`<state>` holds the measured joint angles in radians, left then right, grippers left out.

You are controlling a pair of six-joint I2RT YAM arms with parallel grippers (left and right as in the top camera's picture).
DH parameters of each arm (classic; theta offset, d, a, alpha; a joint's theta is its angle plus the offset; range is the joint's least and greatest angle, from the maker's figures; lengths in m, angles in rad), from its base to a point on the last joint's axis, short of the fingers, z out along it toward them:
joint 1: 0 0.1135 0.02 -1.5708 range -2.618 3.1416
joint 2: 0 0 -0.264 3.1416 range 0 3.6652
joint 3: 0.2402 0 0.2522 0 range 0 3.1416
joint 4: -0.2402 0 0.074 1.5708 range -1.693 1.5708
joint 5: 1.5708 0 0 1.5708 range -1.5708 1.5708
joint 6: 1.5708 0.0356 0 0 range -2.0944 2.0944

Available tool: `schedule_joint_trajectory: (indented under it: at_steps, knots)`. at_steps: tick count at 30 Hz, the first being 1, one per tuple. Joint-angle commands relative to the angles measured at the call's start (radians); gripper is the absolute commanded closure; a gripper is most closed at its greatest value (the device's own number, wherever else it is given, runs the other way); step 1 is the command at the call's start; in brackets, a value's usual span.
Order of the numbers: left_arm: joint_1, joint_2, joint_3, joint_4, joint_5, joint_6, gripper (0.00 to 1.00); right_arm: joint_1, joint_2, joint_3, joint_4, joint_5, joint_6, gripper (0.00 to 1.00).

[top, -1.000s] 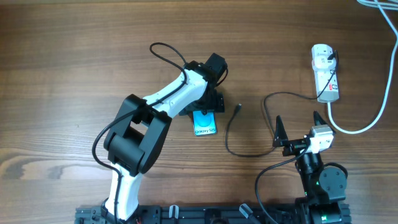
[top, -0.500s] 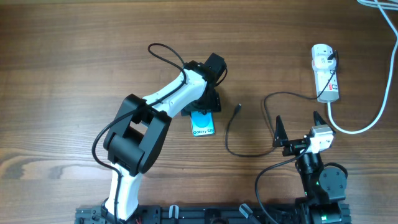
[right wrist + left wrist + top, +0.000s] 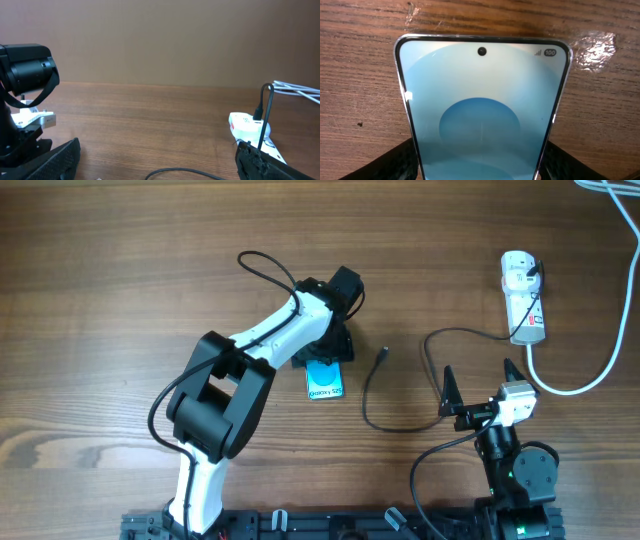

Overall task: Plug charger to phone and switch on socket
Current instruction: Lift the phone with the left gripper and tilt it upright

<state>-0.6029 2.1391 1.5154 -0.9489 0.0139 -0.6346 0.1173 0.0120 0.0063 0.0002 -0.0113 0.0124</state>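
Has the left fingers (image 3: 390, 167) at both long edges of the phone (image 3: 482, 115), flat in the middle of the bench (image 3: 100, 280); cannot tell whether clamped. Holds the right fingers (image 3: 448, 395) spread wide, empty, above the right side of the bench. Shows the charger (image 3: 385, 355) tip loose right of the phone.

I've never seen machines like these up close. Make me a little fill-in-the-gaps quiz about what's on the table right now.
1. The phone lies flat on the table with its screen facing ____.
2. The loose tip of the black cable is not yet plugged into the ____.
3. The cable's other end is plugged into the power strip, whose colour is ____.
4. The right gripper is open and holds ____.

Missing words: up; phone; white; nothing.
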Motion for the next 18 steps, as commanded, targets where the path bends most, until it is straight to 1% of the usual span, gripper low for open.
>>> schedule_joint_trajectory:
  at_steps: [1, 7, 12, 14, 15, 16, 18]
  knots:
    - [-0.001, 0.066, -0.040, -0.011, 0.026, -0.006, 0.24, 0.004, -0.001, -0.001, 0.003, -0.013, -0.012, 0.00]
    - [-0.001, 0.066, 0.062, -0.105, 0.026, -0.006, 0.24, 0.004, -0.001, -0.001, 0.003, -0.013, -0.012, 0.00]
    - [-0.001, 0.064, 0.184, -0.240, 0.035, -0.003, 0.25, 0.004, -0.001, -0.001, 0.003, -0.013, -0.012, 0.00]
    - [-0.001, 0.060, 0.226, -0.291, 0.092, 0.004, 0.26, 0.004, -0.001, -0.001, 0.003, -0.013, -0.012, 0.00]
    - [-0.001, 0.058, 0.238, -0.301, 0.122, 0.025, 0.27, 0.004, -0.001, -0.001, 0.003, -0.013, -0.012, 0.00]
    - [-0.001, 0.052, 0.254, -0.311, 0.189, 0.076, 0.27, 0.004, -0.001, -0.001, 0.003, -0.013, -0.012, 0.00]
    - [0.000, 0.040, 0.267, -0.317, 0.274, 0.114, 0.27, 0.004, -0.001, -0.001, 0.003, -0.013, -0.012, 0.00]
